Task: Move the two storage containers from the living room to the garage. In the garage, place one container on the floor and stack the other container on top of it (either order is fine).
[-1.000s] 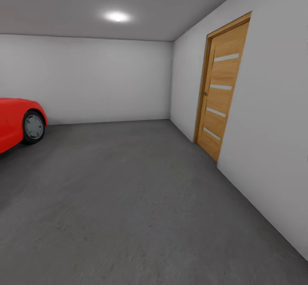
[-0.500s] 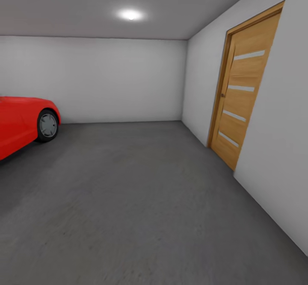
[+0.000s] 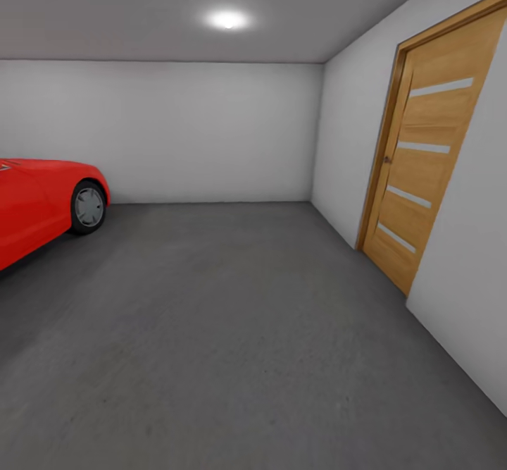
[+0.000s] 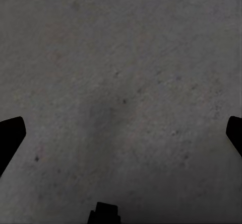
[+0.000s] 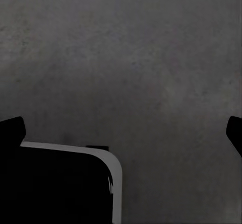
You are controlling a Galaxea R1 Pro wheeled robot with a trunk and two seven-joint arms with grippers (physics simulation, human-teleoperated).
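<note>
Garage floor [image 3: 232,329] lies bare grey, a red car [image 3: 42,199] at its left and a wooden door [image 3: 426,167] at its right. Left tool [image 4: 121,133] and right tool [image 5: 121,133] both hang spread wide above the concrete, holding nothing.

Pale grey walls [image 3: 211,132]; dark concrete floor [image 3: 232,329]; wooden door [image 3: 426,167] right; red car [image 3: 42,199] left; ceiling light [image 3: 227,19].

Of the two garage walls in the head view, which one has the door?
The right-hand wall: it holds the orange-brown wooden door with frosted stripes. The far wall behind the red car is plain.
</note>
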